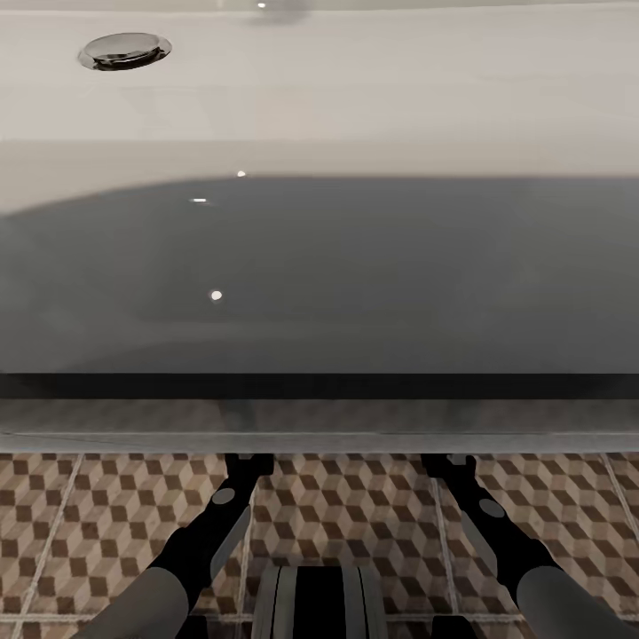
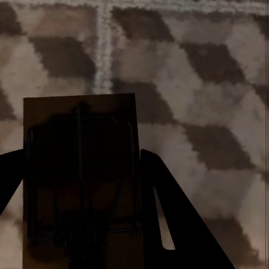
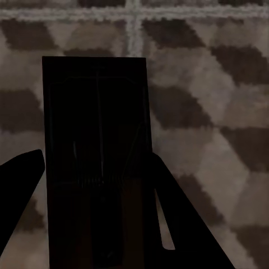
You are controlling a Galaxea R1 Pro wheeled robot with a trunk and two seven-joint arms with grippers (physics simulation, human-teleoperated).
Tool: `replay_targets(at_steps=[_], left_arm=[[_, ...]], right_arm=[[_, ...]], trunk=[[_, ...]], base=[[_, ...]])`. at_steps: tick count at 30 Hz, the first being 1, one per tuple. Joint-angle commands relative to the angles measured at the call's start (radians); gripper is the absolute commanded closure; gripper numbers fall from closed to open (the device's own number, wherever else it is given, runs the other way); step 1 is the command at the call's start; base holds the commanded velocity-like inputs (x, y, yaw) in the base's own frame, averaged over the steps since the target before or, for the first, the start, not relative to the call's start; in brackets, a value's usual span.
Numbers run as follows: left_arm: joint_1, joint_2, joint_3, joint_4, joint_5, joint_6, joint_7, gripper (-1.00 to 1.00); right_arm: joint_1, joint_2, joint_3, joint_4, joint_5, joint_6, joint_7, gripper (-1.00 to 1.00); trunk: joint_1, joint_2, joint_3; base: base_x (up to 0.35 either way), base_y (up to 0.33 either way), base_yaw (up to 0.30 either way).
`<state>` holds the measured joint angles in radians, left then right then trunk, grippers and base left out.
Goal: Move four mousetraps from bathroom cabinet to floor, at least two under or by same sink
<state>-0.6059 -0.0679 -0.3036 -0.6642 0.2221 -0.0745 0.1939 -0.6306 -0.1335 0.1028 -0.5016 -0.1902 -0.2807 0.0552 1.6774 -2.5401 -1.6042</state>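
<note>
One mousetrap (image 2: 79, 179) sits pinched in the left jaws (image 2: 84, 207), long axis running straight out along the fingers, over the cube-patterned bathroom floor (image 2: 202, 84). A second mousetrap (image 3: 95, 162), darker and harder to read, is pinched the same way in the right jaws (image 3: 95, 213). From the head view, both arms vanish under the white bathroom sink (image 1: 319, 115), so the traps are hidden there.

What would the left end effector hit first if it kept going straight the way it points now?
Probably the bathroom floor: the left end effector, holding a mousetrap, points at bare cube-patterned tile. Nothing else shows in between, though depth is unclear.
</note>
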Motion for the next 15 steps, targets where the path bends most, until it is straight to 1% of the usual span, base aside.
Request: replay_targets(at_steps=[1, 5, 15], left_arm=[[0.000, -0.001, 0.000, 0.000, -0.004, 0.001, 0.002, 1.00], [0.000, -0.006, 0.000, 0.000, -0.005, 0.002, 0.002, 1.00], [0.000, -0.008, 0.000, 0.000, -0.003, 0.002, 0.002, 1.00]], right_arm=[[0.000, 0.000, 0.000, 0.000, 0.000, 0.000, 0.000, 1.00], [0.000, 0.000, 0.000, 0.000, 0.000, 0.000, 0.000, 1.00], [0.000, 0.000, 0.000, 0.000, 0.000, 0.000, 0.000, 1.00]], trunk=[[0.000, 0.000, 0.000], [0.000, 0.000, 0.000], [0.000, 0.000, 0.000]], base=[[0.000, 0.000, 0.000], [0.000, 0.000, 0.000], [0.000, 0.000, 0.000]])
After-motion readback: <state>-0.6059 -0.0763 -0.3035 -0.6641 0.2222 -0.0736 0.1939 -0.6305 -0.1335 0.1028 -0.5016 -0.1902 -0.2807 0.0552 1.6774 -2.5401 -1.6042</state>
